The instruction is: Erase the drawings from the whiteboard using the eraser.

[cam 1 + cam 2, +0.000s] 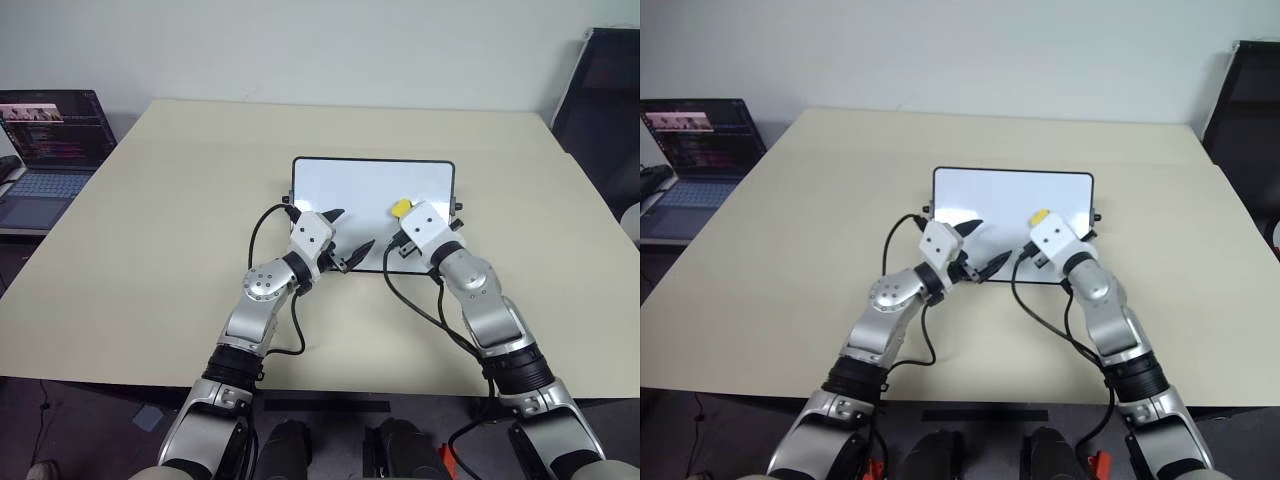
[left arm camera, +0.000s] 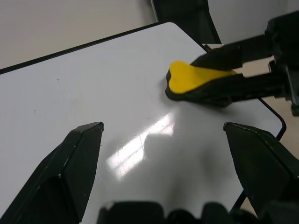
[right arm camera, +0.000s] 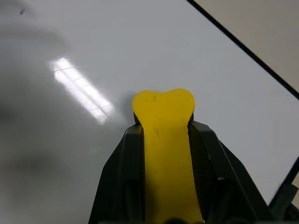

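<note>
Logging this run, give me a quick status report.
Right gripper shut on eraser, eraser on whiteboard. Left gripper open over board. No drawings visible. Nothing in the way.

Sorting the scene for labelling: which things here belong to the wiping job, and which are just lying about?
Job:
whiteboard
eraser, held in the right end effector

Lying about:
laptop
black chair
table, which bears the board

Beige table [image 1: 150, 250]; open laptop [image 1: 45, 150] at far left, screen lit; dark chair [image 1: 605, 90], probably, far right.
</note>
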`<action>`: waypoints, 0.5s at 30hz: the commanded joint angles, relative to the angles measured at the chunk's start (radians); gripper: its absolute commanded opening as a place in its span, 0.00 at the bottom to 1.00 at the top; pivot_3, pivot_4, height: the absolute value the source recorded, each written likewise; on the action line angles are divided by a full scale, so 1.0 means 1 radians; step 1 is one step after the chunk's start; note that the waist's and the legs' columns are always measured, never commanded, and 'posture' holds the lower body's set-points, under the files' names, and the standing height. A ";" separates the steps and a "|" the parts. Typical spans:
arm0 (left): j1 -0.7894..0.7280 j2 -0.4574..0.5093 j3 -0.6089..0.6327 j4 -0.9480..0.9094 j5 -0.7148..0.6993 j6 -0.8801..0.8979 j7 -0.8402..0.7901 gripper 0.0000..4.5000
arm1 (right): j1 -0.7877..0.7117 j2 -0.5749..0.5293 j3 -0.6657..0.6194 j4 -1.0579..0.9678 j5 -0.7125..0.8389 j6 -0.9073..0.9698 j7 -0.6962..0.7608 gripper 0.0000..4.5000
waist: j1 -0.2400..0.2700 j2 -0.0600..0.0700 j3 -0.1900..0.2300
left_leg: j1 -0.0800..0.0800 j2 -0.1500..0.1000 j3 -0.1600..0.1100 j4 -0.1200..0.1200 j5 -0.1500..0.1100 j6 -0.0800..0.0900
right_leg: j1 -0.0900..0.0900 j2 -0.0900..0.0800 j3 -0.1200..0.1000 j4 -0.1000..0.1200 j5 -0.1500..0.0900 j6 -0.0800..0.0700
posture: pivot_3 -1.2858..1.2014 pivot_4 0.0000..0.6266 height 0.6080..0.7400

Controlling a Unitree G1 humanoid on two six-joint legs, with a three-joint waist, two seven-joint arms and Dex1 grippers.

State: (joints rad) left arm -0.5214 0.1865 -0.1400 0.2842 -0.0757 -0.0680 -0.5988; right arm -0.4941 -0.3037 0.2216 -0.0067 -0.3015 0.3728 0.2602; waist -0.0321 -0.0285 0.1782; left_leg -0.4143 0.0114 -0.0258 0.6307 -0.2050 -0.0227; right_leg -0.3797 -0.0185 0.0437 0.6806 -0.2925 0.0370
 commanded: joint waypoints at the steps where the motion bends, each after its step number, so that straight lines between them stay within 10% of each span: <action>1: -0.008 0.005 0.015 -0.040 -0.006 -0.011 0.010 1.00 | 0.018 -0.015 0.005 0.001 -0.016 0.033 0.016 0.22 | 0.001 0.000 0.000 | 0.000 0.000 0.000 0.000 0.000 0.000 | 0.000 0.000 0.000 0.000 0.000 0.000 | 0.52 0.24 1.00; 15: 0.004 0.005 0.008 -0.060 -0.012 0.001 0.005 1.00 | 0.076 -0.060 -0.037 -0.080 -0.006 0.070 0.034 0.22 | 0.006 0.000 0.000 | 0.000 0.000 -0.001 0.000 0.000 0.000 | 0.001 0.000 -0.001 -0.001 0.000 0.000 | 0.52 0.24 1.00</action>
State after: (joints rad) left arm -0.5172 0.1936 -0.1384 0.2787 -0.0760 -0.0653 -0.5963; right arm -0.4444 -0.3470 0.2123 -0.0725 -0.3011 0.4020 0.2862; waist -0.0260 -0.0289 0.1780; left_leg -0.4146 0.0109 -0.0264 0.6307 -0.2050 -0.0226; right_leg -0.3792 -0.0188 0.0431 0.6798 -0.2926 0.0372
